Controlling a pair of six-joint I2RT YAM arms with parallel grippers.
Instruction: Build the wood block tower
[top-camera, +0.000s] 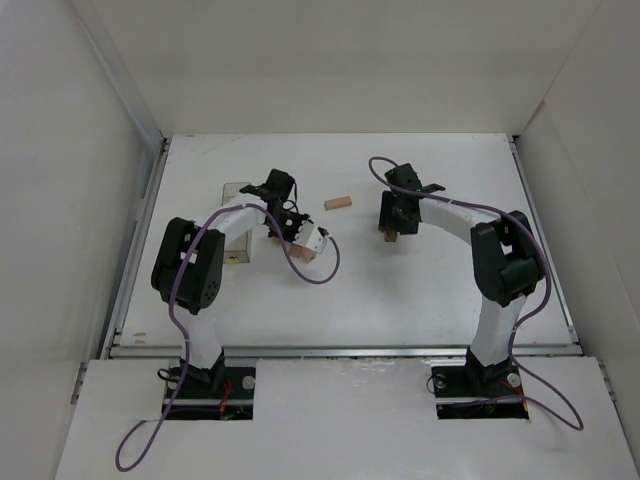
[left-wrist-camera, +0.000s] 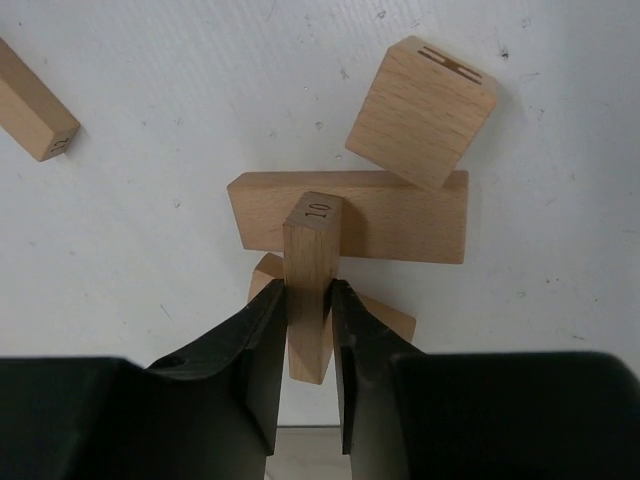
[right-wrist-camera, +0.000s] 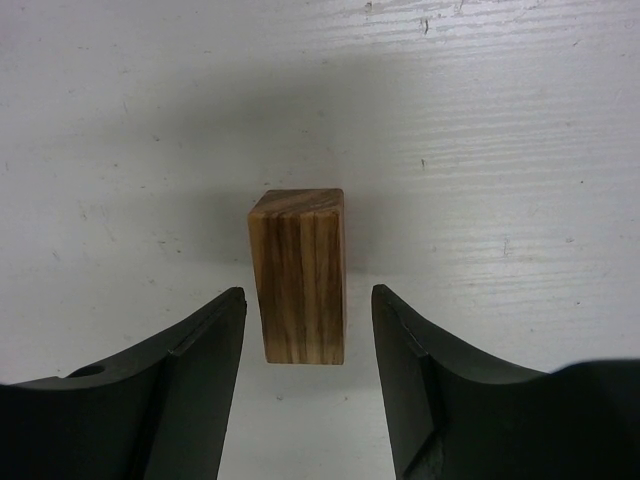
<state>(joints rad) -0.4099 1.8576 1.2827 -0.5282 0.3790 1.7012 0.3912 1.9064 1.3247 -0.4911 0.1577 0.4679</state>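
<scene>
My left gripper (left-wrist-camera: 307, 290) is shut on a narrow tan plank (left-wrist-camera: 312, 250) with "10" on its end, held over a small pile of wood blocks. Under it lie a flat plank (left-wrist-camera: 400, 220), a tilted cube (left-wrist-camera: 420, 110) leaning on that plank's far edge, and another piece (left-wrist-camera: 392, 318) lower down. In the top view this gripper (top-camera: 305, 245) and pile (top-camera: 303, 257) are left of centre. My right gripper (right-wrist-camera: 308, 300) is open, its jaws either side of a darker striped block (right-wrist-camera: 298, 285) without touching it; the top view shows it (top-camera: 390, 232) right of centre.
A loose tan plank (top-camera: 339, 202) lies between the two grippers, also at the upper left of the left wrist view (left-wrist-camera: 35, 110). A clear plastic box (top-camera: 236, 245) sits left of the pile, partly hidden by the left arm. White walls enclose the table on three sides.
</scene>
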